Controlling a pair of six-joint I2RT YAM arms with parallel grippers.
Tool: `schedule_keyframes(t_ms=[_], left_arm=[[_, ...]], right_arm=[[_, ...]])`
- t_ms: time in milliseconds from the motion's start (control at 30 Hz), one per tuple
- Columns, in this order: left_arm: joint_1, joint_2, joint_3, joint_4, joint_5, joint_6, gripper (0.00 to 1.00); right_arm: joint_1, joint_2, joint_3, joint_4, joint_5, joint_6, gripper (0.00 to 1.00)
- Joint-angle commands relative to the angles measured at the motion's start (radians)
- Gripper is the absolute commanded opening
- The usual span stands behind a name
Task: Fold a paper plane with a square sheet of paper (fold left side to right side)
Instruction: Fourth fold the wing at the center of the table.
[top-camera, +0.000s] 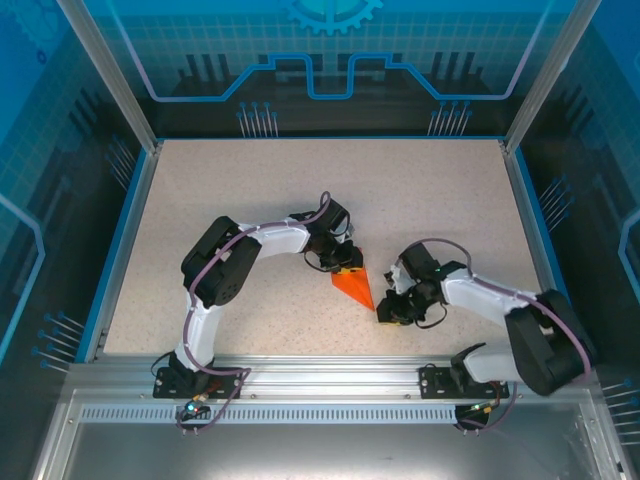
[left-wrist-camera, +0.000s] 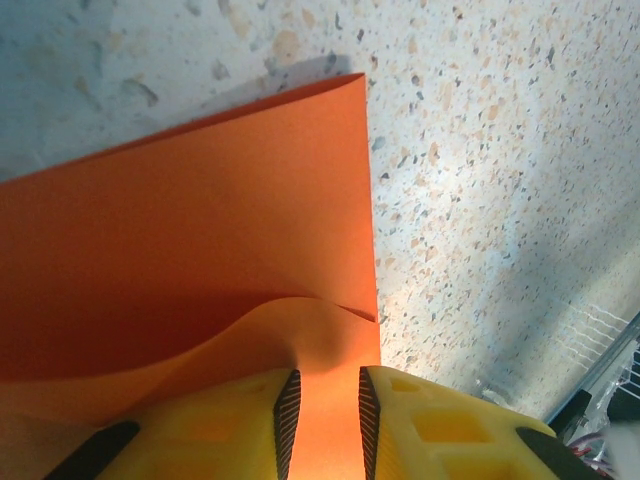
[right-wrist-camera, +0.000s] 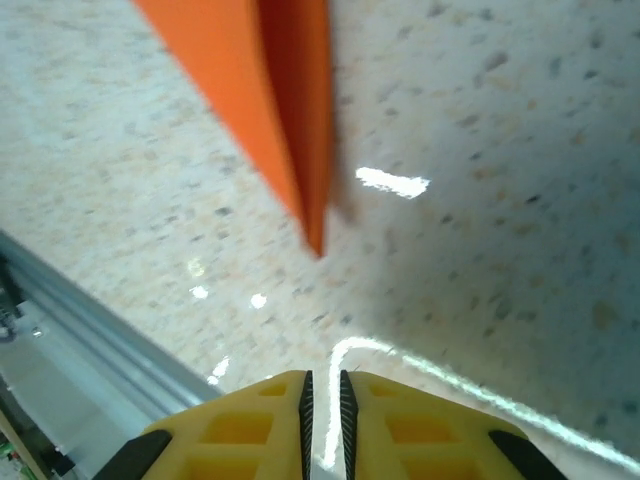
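Bright, glary tabletop; blurred close-ups.

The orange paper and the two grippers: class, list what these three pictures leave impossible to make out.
- Top view: the orange paper is too small to count folds, and the left gripper covers its far end.
- Left wrist view: the paper runs off the left edge; the fingers hide the part under them.
- Right wrist view: the paper's tip is blurred, and the top edge cuts off the rest. The right gripper holds nothing.
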Motion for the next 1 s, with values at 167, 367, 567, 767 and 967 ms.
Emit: schedule_keyframes(t_ms=[167,367,567,767,967], left_arm=[[0.002,0.059,-0.019,-0.064,-0.097,-0.002,0.29],[-0.001,0.058,-0.013,-0.07,-0.098,-0.002,0.29],[-0.002,0.059,-0.01,-0.076,-0.098,0.0,0.29],[0.001,0.06,-0.008,-0.08,-0.104,0.003,0.29],[0.003,0.063,-0.007,-0.084,-0.109,0.004,0.29]], right_arm=[[0.026,0.077,0.132,0.108,-0.013,0.021,0.17],[0.043,0.226,0.182,0.272,0.028,0.103,0.17],[0.05,0.319,0.199,0.325,0.073,0.137,0.18],[0.051,0.404,0.236,0.195,0.116,0.122,0.19],[0.051,0.387,0.163,0.1,0.125,0.135,0.19]])
